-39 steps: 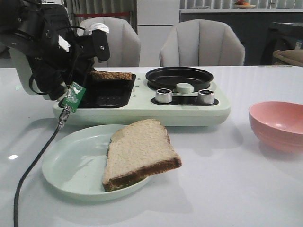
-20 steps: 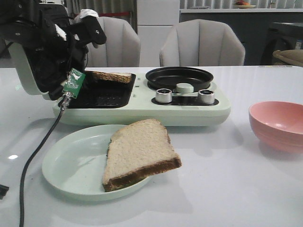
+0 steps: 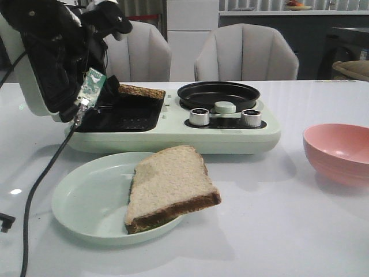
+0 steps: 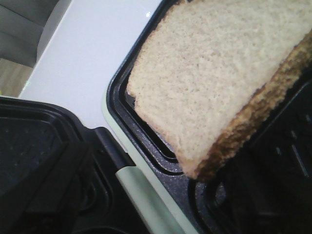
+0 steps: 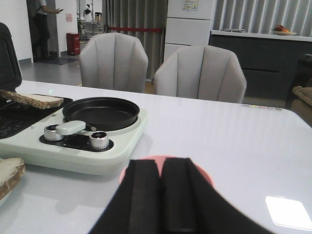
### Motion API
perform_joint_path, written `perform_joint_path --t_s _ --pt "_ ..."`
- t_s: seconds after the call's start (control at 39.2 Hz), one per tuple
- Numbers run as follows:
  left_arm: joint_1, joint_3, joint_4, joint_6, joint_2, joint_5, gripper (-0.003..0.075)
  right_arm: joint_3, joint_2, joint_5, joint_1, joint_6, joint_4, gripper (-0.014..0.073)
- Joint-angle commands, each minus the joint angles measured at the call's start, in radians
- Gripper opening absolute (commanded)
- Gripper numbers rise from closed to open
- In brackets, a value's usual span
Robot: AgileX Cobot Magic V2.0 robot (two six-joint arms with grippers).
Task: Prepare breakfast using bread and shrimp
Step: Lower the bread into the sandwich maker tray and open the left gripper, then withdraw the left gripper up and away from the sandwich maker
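Note:
One bread slice (image 3: pixel 170 186) lies on the pale green plate (image 3: pixel 81 199) at the front and hangs over its right rim. The other bread slice (image 3: pixel 142 91) rests tilted in the black grill tray (image 3: pixel 124 118) of the breakfast maker, leaning on its back edge; it fills the left wrist view (image 4: pixel 214 83). My left gripper (image 3: pixel 111 17) is above and left of that slice, apart from it, open and empty. My right gripper (image 5: pixel 160 163) is shut and empty in front of the pink bowl (image 5: pixel 200 173). The shrimp is not in view.
The breakfast maker (image 3: pixel 173 135) has its lid (image 3: pixel 34 75) raised at the left, and a round black pan (image 3: pixel 218 94) and two knobs on the right. The pink bowl (image 3: pixel 337 151) stands at the right. A black cable (image 3: pixel 40 184) hangs from my left arm.
My left gripper has risen up and away from the slice in the grill tray. The slice stays in the tray. The right arm has not moved.

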Motion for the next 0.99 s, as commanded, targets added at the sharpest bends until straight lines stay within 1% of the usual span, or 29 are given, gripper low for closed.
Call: perform_joint_path --t_s 0.0,0.2,0.38,0.54,0.71,0.82,0.87,0.97 --pt "-0.012 -0.027 -0.041 -0.002 -0.102 -0.023 0.0583 -0.017 -0.021 -0.073 -0.007 -0.003 -0.009 0.0118" --pt "-0.019 -0.027 -0.098 -0.002 -0.141 0.045 0.0583 -0.017 -0.021 -0.073 -0.007 -0.003 -0.009 0.0118" --pt "-0.024 -0.025 -0.101 -0.002 -0.192 0.118 0.0583 -0.017 -0.021 -0.073 -0.007 -0.003 -0.009 0.0118" --pt "-0.035 -0.025 -0.143 -0.002 -0.275 0.125 0.0583 -0.017 -0.021 -0.073 -0.007 -0.003 -0.009 0.0118" --pt "-0.041 -0.023 -0.17 -0.002 -0.381 0.195 0.0583 -0.017 -0.021 -0.073 -0.007 -0.003 -0.009 0.0118" --pt "-0.041 0.001 -0.197 0.0 -0.446 0.202 0.0583 -0.017 -0.021 -0.073 -0.007 -0.003 -0.009 0.0118" --pt "-0.041 0.026 -0.222 0.012 -0.484 0.196 0.0583 -0.017 -0.021 -0.073 -0.007 -0.003 -0.009 0.0118" --pt "-0.041 0.083 -0.292 0.099 -0.574 0.186 0.0583 -0.017 -0.021 -0.073 -0.007 -0.003 -0.009 0.0118"
